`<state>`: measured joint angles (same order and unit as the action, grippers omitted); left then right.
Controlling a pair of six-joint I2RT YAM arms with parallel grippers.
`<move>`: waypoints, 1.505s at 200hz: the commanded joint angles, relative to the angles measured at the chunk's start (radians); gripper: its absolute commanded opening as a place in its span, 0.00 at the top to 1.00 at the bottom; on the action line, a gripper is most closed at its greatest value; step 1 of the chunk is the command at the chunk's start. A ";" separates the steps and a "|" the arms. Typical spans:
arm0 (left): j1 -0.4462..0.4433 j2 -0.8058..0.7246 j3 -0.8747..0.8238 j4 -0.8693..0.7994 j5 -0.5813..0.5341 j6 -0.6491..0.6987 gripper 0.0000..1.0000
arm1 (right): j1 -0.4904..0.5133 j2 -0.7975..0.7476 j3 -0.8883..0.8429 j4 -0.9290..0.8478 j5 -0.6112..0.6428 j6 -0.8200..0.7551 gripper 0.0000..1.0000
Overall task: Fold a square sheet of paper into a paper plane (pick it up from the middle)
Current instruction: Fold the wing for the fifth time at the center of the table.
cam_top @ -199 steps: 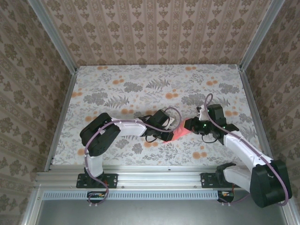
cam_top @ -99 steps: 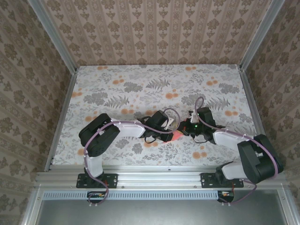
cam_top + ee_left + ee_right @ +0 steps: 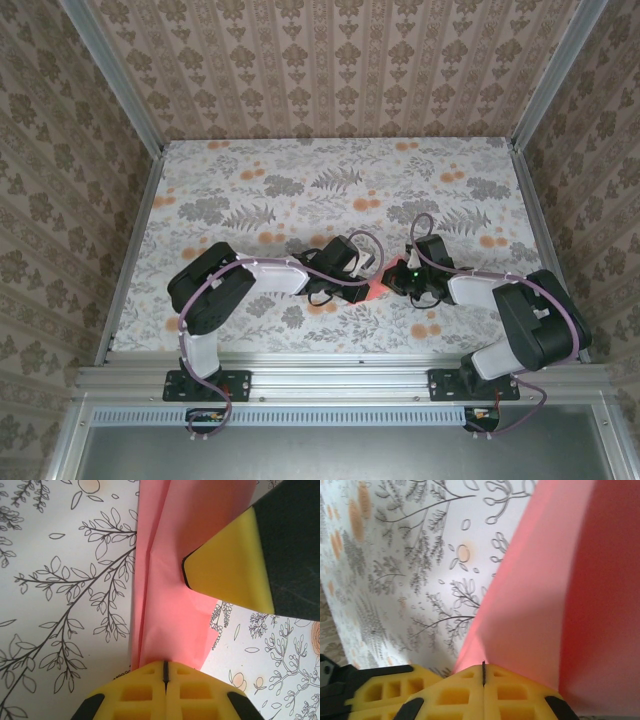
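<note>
Floral-print table (image 3: 250, 190), folded salmon-pink paper (image 3: 378, 291) at its near-edge middle, left gripper (image 3: 165, 667) and right gripper (image 3: 483, 667) each pressed shut on it from opposite sides, likely keeping it taut to sharpen the lengthwise crease.

Scanning every surface for writing, and none can be read. The salmon-pink folded paper (image 3: 170, 580) is plain, no lettering or numbers, and the white flower-printed table (image 3: 300, 170) carries leaf and blossom drawings, not words.
</note>
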<state>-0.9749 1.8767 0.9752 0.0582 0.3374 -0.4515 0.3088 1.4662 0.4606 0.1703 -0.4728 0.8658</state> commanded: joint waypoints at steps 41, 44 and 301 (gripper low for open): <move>-0.019 0.019 -0.049 -0.120 0.002 0.059 0.95 | -0.009 -0.006 -0.014 -0.110 0.098 -0.080 0.96; -0.019 0.019 -0.048 -0.124 0.002 0.064 0.95 | -0.011 -0.007 -0.013 -0.116 0.100 -0.082 0.96; -0.059 0.029 -0.071 -0.110 -0.018 0.165 0.96 | 0.059 0.000 -0.090 0.280 0.091 0.238 0.96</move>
<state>-1.0161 1.8671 0.9596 0.0738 0.3111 -0.3046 0.3668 1.4345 0.3359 0.4629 -0.4446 1.1454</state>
